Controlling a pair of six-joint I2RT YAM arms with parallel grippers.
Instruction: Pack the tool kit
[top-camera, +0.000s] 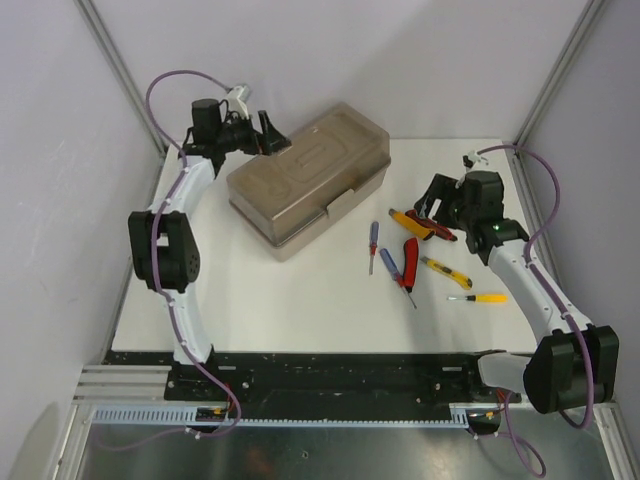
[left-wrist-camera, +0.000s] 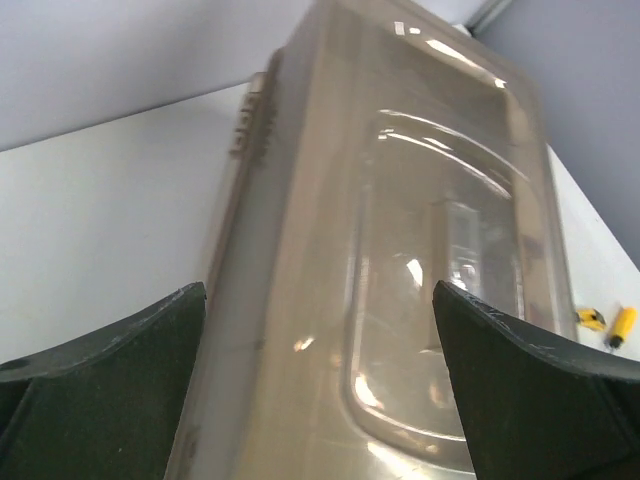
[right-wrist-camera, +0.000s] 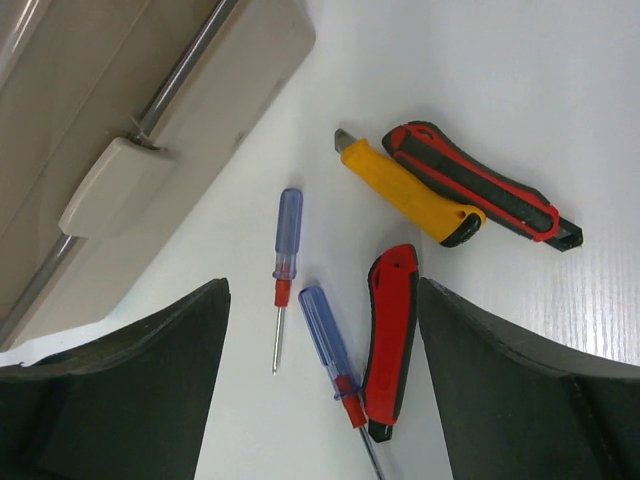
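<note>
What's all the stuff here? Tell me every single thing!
toolbox: one, beige with smoky lid, shut, left of middle
blue-handled screwdrivers: two, blue and red, right of toolbox
red-handled tool: one, red, beside the screwdrivers
yellow cutter: one, yellow and black, below right gripper
red-and-black cutter: one, alongside yellow cutter
small yellow cutter: one, nearer the arms
yellow screwdriver: one, nearest the arms
table: one, white
left gripper: black, open, over toolbox
right gripper: black, open, over tools
</note>
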